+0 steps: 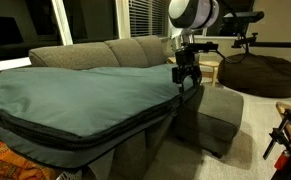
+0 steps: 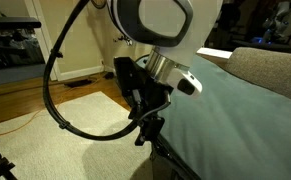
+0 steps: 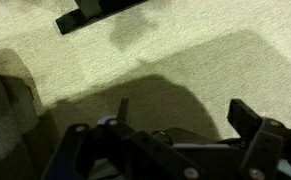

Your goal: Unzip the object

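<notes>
The object, a very large flat teal-grey padded bag [image 1: 75, 95], lies across the grey sofa [image 1: 135, 50], with a dark zipper band [image 1: 85, 135] along its front edge. It also shows in an exterior view [image 2: 250, 100]. My gripper [image 1: 188, 76] hangs at the bag's narrow end, by its edge, and it shows too in an exterior view [image 2: 145, 132]. In the wrist view the gripper [image 3: 185, 113] has its two fingers wide apart over pale carpet, with a dark edge of the bag low between them. Whether a finger touches the zipper cannot be told.
The sofa's chaise [image 1: 220, 110] stands just below the gripper. A dark brown beanbag [image 1: 265, 72] sits behind it. A red and black stand [image 1: 285, 135] is at the frame edge. Pale carpet [image 2: 75, 135] meets wooden floor [image 2: 15, 105]. A dark bar [image 3: 100, 12] lies on the carpet.
</notes>
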`<move>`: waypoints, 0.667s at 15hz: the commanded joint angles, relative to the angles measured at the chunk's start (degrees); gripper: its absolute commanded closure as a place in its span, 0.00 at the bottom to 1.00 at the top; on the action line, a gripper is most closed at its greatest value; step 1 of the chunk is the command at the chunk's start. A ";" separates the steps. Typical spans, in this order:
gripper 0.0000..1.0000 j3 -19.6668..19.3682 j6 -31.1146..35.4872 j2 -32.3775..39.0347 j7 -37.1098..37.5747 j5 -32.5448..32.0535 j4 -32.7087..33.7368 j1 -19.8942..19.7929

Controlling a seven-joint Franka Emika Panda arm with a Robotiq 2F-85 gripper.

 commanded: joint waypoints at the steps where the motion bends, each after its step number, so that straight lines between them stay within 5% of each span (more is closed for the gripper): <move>1: 0.00 0.54 -2.93 0.99 -4.83 1.57 1.10 -2.03; 10: 0.00 1.06 -3.00 4.60 -10.80 1.40 2.08 -3.11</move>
